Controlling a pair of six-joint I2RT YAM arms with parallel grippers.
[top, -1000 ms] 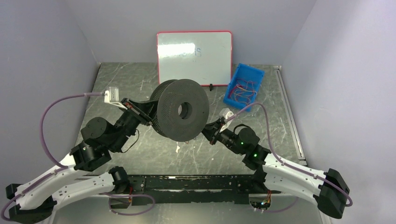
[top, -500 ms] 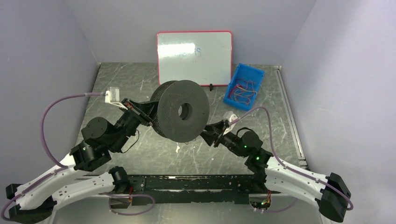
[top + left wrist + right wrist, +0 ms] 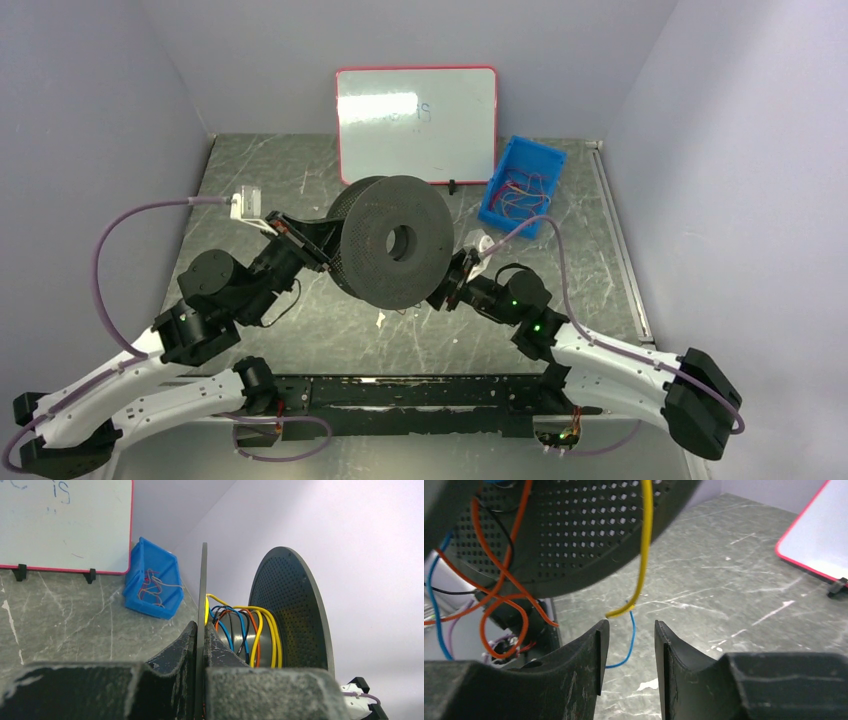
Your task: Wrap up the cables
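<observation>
A black perforated spool [image 3: 395, 240] hangs above the table, and my left gripper [image 3: 202, 630] is shut on the thin edge of its near flange [image 3: 203, 580]. Yellow, orange, blue and black cables [image 3: 260, 630] are wound loosely round the hub. My right gripper [image 3: 630, 627] sits just under the spool's right side [image 3: 447, 285], open with nothing between its fingers. A yellow cable [image 3: 645, 540] hangs off the spool, its bent end just above the left fingertip. A thin blue cable [image 3: 632, 625] dangles behind the gap. Orange cable [image 3: 499, 585] loops loosely at the left.
A blue bin [image 3: 520, 185] holding more thin cables stands at the back right. A red-framed whiteboard [image 3: 416, 120] leans against the back wall. Grey walls close in the table on both sides.
My right gripper has gone from shut to open and moved in closer under the spool. The spool and left gripper have shifted slightly right.
</observation>
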